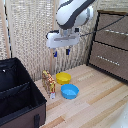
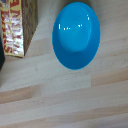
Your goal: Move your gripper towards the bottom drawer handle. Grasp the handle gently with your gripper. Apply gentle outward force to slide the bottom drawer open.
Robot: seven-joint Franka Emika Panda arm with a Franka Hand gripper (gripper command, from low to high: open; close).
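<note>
Gripper (image 1: 61,51) hangs high above the bowls, fingers apart and holding nothing, as far as we can judge at this resolution. We place the bottom drawer (image 1: 108,59) at its three o'clock, well apart, handle (image 1: 107,58) untouched: approach not yet made.

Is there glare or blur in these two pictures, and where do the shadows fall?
Exterior view: soft and low in detail; the silvery bar handle of the bottom drawer is only a faint streak on the dark brown wooden drawer front; the tool looks slightly smeared. Wrist view: white glare spots lie on the round blue plastic bowl, its edges blurred; a faint shadow rims it on the pale wooden table top.
</note>
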